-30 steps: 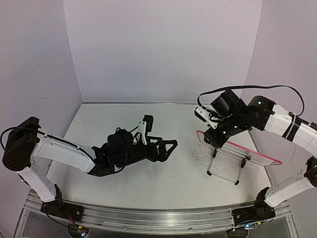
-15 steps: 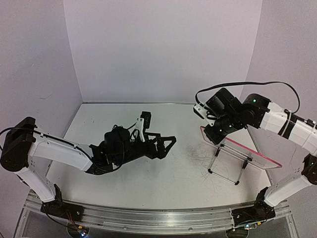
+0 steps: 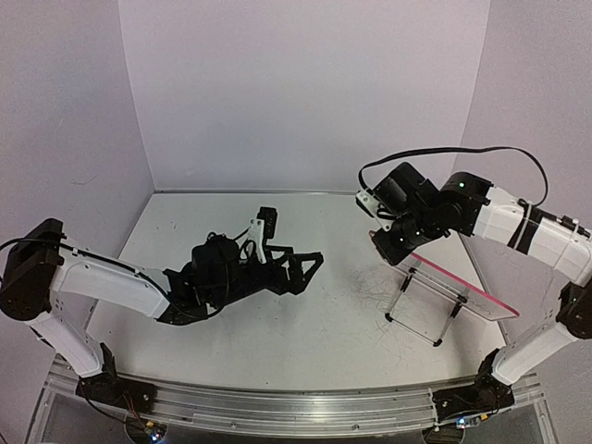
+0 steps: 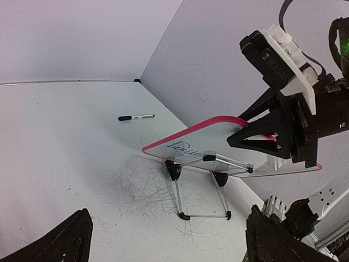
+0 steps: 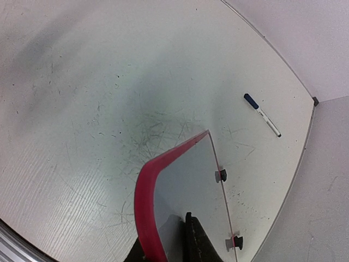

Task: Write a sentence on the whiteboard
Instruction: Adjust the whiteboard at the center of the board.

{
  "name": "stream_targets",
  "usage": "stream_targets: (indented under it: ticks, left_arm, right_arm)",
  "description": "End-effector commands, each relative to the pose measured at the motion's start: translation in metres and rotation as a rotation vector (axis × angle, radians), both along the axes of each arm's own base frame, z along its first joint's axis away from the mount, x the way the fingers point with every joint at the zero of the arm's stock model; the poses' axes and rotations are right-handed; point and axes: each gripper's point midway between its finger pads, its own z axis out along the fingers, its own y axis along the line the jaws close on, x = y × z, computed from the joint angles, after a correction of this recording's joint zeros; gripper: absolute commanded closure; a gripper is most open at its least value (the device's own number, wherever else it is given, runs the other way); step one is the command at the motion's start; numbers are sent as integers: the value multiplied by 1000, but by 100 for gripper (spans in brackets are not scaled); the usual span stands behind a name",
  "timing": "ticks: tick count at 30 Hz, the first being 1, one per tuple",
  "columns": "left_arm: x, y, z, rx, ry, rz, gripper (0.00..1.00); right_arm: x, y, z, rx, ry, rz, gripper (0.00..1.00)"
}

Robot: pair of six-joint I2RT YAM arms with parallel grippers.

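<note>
- The whiteboard [image 4: 207, 139] is gripped along its pink-red upper edge by the right gripper [image 3: 387, 248], whose two fingers are pressed against opposite faces of the board near its left corner.
- From the right wrist camera, the curved pink frame is seen running straight up from between the closed fingers, with the board's glossy face spread to the right of them.
- The board is propped on its wire stand [image 4: 174, 171] at the right side of the scuffed tabletop [image 3: 305, 351] and is tilted well back from upright.
- The sentence [image 4: 182, 146] is seen as dark slanted script at the board's end farthest from the gripping fingers; it is too foreshortened to be read.
- The left gripper [image 3: 310, 273] is held with its fingers spread wide and nothing between them, at mid-table and well apart from the board, which it faces.
- A blue-capped marker [image 4: 136, 117] is left lying on the table beyond the board, near the back wall.
- Compared with a second ago, the right gripper is still closed onto the frame; the board and stand are shifted slightly leftward, and the left arm is drawn back a little.
</note>
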Motion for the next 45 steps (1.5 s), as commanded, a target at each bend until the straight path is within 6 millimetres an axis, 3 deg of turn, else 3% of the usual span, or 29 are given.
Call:
stream_targets:
  ticks: [1,5,14,26,35,45]
  left_arm:
    - [1,11,20,-45,-27,24,1]
    - [1,15,19,-44,-25,32,1]
    - [0,20,19,-43,-26,33,1]
    - [-5,-2,8,-20,7,-49,1]
    - [-3,-17,0,-7,29,-83,1]
    - [-3,-14,0,-6,39,-84,1]
  right_arm:
    - [16,24,22,244,-31,-172,100]
    - [26,20,29,304,-55,-288,100]
    - [43,17,24,403,-2,-412,100]
    - [81,-48,48,641,-49,-649,100]
    - [97,-42,46,751,-29,-804,100]
    - [121,-23,39,866,49,-927,100]
